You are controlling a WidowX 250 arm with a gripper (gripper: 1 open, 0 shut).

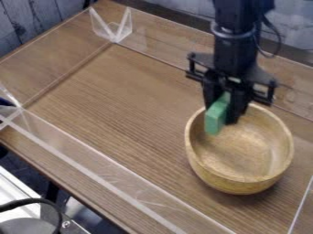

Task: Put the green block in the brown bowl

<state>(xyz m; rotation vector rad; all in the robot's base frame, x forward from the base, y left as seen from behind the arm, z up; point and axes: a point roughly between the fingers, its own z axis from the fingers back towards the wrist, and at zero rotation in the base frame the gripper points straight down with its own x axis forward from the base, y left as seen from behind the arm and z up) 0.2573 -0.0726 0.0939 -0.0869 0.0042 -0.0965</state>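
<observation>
The green block [218, 117] hangs upright between the black fingers of my gripper [225, 108], which is shut on it. It hovers just above the back-left rim of the brown bowl [239, 148], a round light wooden bowl at the right of the table. The block's lower end overlaps the bowl's inner edge in this view. The bowl holds nothing. My dark arm [241, 32] rises straight up from the gripper toward the top of the picture.
A wooden tabletop [110, 110] is fenced by low clear plastic walls [73, 151] along the front and left, with a clear corner piece [116, 27] at the back. A dark cable [18, 215] lies below the table's front-left edge.
</observation>
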